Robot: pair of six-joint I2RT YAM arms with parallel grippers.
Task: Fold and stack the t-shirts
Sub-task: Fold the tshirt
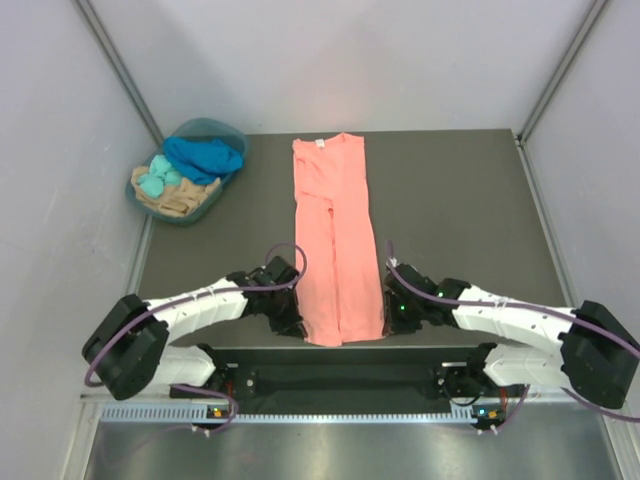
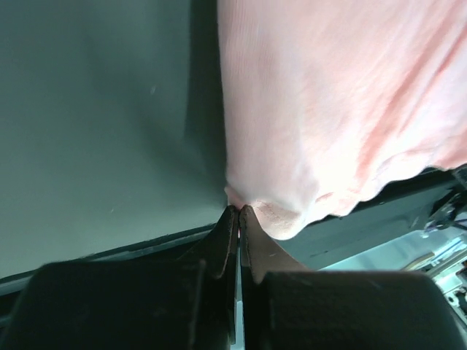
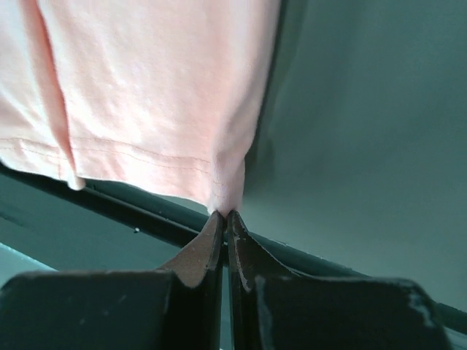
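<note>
A salmon-pink t-shirt (image 1: 335, 235) lies folded lengthwise into a long strip down the middle of the dark table, collar at the far end. My left gripper (image 1: 297, 322) is shut on the strip's near left corner; the left wrist view shows the cloth (image 2: 328, 109) pinched at the fingertips (image 2: 238, 210). My right gripper (image 1: 390, 318) is shut on the near right corner; the right wrist view shows the hem (image 3: 146, 102) pinched at the tips (image 3: 225, 214). Both corners sit at the table's near edge.
A teal basket (image 1: 190, 170) at the far left corner of the table holds blue, aqua and tan clothes. Grey walls stand on the left, right and far sides. The table's near edge (image 3: 131, 211) runs just under both grippers.
</note>
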